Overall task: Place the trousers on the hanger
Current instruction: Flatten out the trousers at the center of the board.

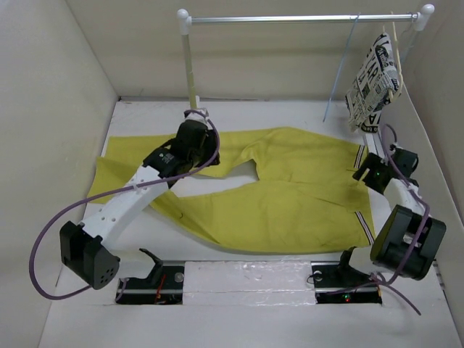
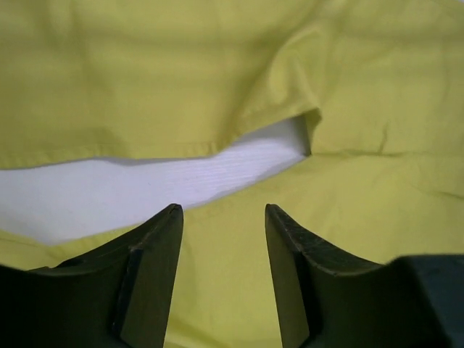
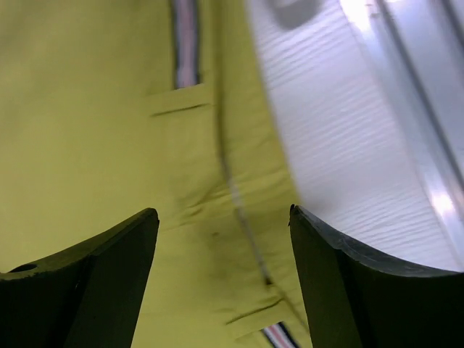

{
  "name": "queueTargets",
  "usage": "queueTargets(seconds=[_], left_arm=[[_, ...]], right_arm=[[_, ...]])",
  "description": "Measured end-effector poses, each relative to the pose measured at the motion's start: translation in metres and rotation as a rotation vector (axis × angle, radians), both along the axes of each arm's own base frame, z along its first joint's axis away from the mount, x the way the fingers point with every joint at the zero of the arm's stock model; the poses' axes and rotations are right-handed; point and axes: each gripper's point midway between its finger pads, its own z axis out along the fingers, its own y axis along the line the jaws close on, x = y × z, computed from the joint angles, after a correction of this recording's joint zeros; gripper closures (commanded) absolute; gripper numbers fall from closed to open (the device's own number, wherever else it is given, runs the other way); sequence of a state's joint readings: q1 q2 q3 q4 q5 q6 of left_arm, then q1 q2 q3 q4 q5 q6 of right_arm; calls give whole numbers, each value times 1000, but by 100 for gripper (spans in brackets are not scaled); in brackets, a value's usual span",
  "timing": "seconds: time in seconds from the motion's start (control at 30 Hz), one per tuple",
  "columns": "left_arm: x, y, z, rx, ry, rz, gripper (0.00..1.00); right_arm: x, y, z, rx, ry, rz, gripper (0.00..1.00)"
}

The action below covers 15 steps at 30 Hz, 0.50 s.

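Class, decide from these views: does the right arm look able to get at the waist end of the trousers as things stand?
Probably yes. The right tool hangs open directly above the waist edge of the trousers, which lies flat on the table with nothing over it.

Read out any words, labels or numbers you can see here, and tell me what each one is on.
On the printed cloth hanging at the right end of the rail: black newspaper-style lettering, creased and too small to read.
On the trousers: no text, only striped trim.
Nothing else in view shows writing.
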State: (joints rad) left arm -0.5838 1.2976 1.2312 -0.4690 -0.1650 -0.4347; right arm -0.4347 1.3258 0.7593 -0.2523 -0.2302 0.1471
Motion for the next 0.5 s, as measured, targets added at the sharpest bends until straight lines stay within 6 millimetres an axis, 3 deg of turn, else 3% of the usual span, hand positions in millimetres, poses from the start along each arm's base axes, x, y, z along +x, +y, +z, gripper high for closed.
queueTargets(seconds=[0.07,0.17,0.27,0.4,0.47,0.5], left_arm=[[-17,-17,-13,2,12,-61,48],[-48,-34,-43,28,66,-135,42],[-73,-50,-62,49,102,-196,41],[-96,-81,-65,13,109,-265,42],[-97,-87,-69,-2,118,-262,42],[-96,-88,-72,-5,125,-255,42]], right_arm=[[-3,-29,-9,13,27,-69,20],[5,-45,-19,18,61,-70,18],[16,-47,-29,43,64,-20,18],[29,-41,-47,102,69,64,21],[34,-41,-44,99,48,84,30],[34,-39,-45,102,47,90,40]])
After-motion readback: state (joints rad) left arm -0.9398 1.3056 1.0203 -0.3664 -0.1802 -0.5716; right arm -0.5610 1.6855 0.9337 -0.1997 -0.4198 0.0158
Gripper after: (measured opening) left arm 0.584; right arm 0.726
